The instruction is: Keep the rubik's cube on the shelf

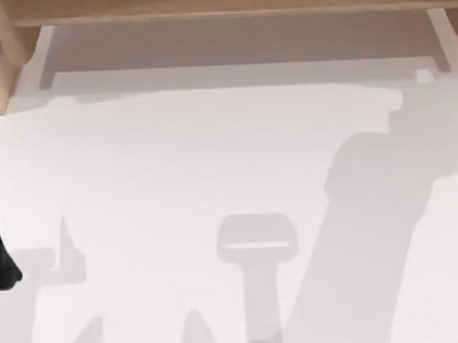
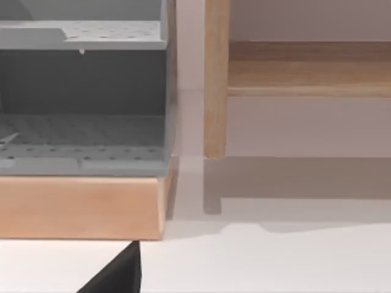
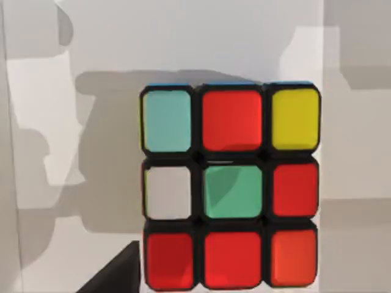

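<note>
The white table (image 1: 214,180) spreads wide beneath me. At twelve o'clock in the top view runs the wooden shelf (image 1: 229,3), wooden supports beneath. My right wrist camera looks straight onto the rubik's cube (image 3: 231,186), resting on the white surface, green centre facing up. Whether my jaws are released or clenched, I cannot tell.
</note>
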Action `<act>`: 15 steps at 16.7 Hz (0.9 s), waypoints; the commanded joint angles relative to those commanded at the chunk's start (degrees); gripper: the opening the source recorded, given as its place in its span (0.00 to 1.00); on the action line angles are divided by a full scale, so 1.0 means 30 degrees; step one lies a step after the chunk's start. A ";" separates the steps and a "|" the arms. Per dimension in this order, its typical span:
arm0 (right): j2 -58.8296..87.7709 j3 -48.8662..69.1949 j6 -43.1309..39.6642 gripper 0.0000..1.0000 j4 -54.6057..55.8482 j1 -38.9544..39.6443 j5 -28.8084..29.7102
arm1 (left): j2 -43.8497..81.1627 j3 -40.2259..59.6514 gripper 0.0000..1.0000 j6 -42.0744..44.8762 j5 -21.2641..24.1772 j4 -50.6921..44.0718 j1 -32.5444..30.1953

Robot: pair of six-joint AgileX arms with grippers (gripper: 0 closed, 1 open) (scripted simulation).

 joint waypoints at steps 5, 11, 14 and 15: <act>0.0579 0.0242 0.0196 1.00 -0.1138 0.0343 -0.0142 | 0.0000 0.0000 1.00 0.0000 0.0000 0.0000 0.0000; 0.0879 -0.0137 0.0215 1.00 -0.0457 0.0368 -0.0133 | 0.0000 0.0000 1.00 0.0000 0.0000 0.0000 0.0000; 0.1394 -0.0609 0.0315 1.00 0.0535 0.0457 -0.0107 | 0.0000 0.0000 1.00 0.0000 0.0000 0.0000 0.0000; 0.1567 -0.0778 0.0346 1.00 0.0868 0.0487 -0.0099 | 0.0000 0.0000 1.00 0.0000 0.0000 0.0000 0.0000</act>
